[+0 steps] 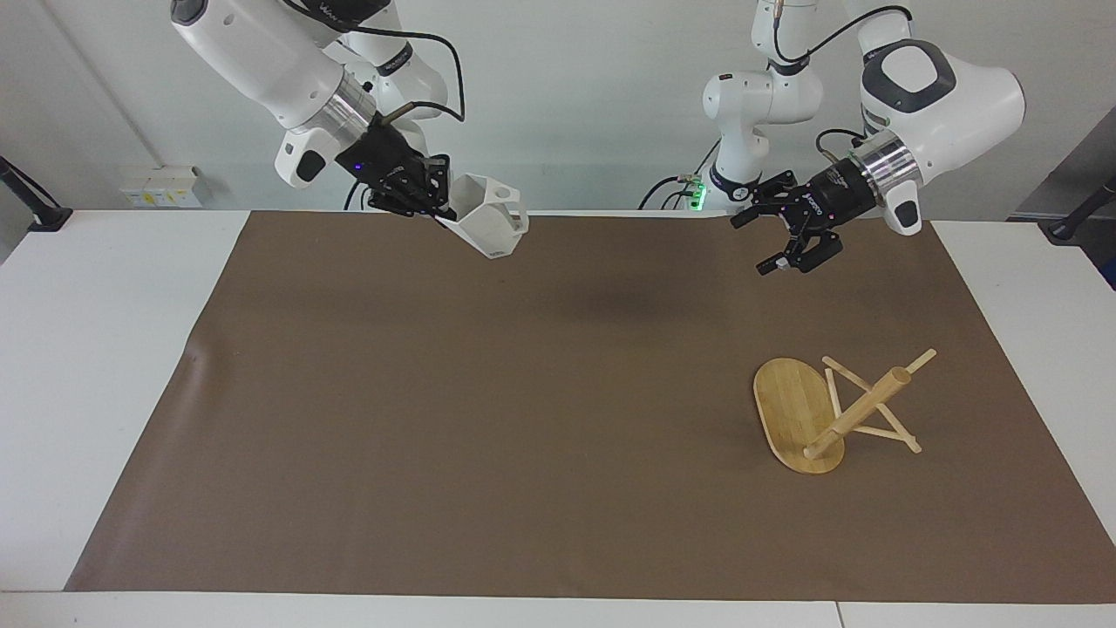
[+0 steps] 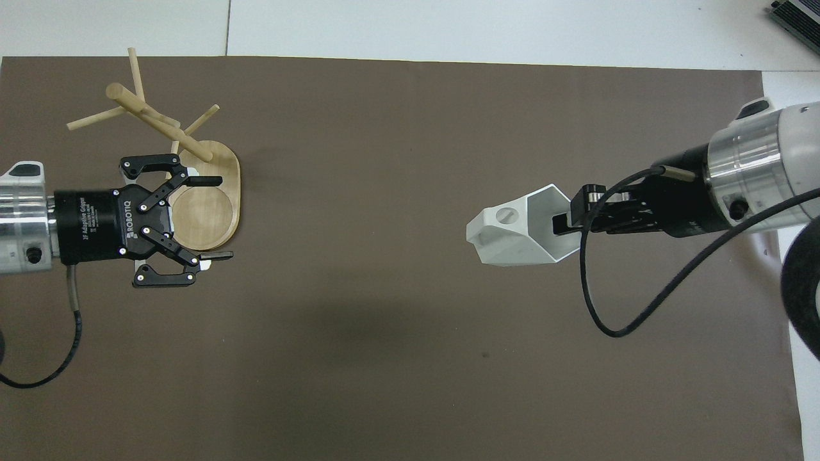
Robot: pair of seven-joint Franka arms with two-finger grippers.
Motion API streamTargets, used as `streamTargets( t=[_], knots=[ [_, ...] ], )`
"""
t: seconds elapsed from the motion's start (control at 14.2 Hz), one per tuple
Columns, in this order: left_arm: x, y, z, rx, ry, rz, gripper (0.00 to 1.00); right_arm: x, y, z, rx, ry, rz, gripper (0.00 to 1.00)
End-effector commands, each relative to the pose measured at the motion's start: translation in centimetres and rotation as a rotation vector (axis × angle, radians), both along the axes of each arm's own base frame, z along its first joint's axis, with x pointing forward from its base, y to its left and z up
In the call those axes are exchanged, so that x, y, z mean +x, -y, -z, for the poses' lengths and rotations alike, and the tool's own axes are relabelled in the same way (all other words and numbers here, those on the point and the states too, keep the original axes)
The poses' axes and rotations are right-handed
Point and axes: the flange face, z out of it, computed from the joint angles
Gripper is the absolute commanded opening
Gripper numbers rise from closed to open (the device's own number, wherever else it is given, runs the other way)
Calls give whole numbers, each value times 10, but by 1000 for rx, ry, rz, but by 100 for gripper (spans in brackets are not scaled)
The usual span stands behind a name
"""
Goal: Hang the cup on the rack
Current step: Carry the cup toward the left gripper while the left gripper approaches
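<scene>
The white faceted cup (image 1: 490, 224) hangs in the air, tilted, its rim pinched by my right gripper (image 1: 442, 212), which is shut on it over the brown mat. It also shows in the overhead view (image 2: 512, 237) at the right gripper (image 2: 565, 224). The bamboo rack (image 1: 859, 408) stands toward the left arm's end of the table, with its oval base (image 1: 789, 406) flat on the mat and its pegs off the mat. My left gripper (image 1: 779, 264) is open and empty in the air. In the overhead view it (image 2: 219, 218) overlaps the rack's base (image 2: 232, 173), apart from the pole (image 2: 157, 121).
A brown mat (image 1: 523, 436) covers most of the white table (image 1: 87, 349); it also shows in the overhead view (image 2: 410, 358). The right gripper's black cable (image 2: 615, 320) hangs in a loop below its wrist.
</scene>
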Motion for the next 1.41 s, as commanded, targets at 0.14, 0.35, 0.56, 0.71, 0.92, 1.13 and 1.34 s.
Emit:
streamTargets(
  t=[0.14,0.35,0.56,0.71,0.92,1.13,1.34],
  knots=[
    [1,42,19,-39,-19,-36,100,-26,-54,11,78,9,94,0],
    [5,57,29,-64,-28,-66,100,-27,-76,15,123,22,134,0],
    [0,78,29,-87,-62,-72,100,-29,-98,18,151,20,180,0],
    [-1,80,25,-148,-87,-88,100,-34,-119,20,168,12,216,0],
    [-5,93,26,-168,-95,-75,100,-38,-139,28,175,25,235,0],
    [-9,99,29,-172,-114,-47,100,-40,-153,33,181,20,231,0],
    [-11,100,30,-173,-122,-36,100,-42,-164,36,188,26,231,0]
  ],
)
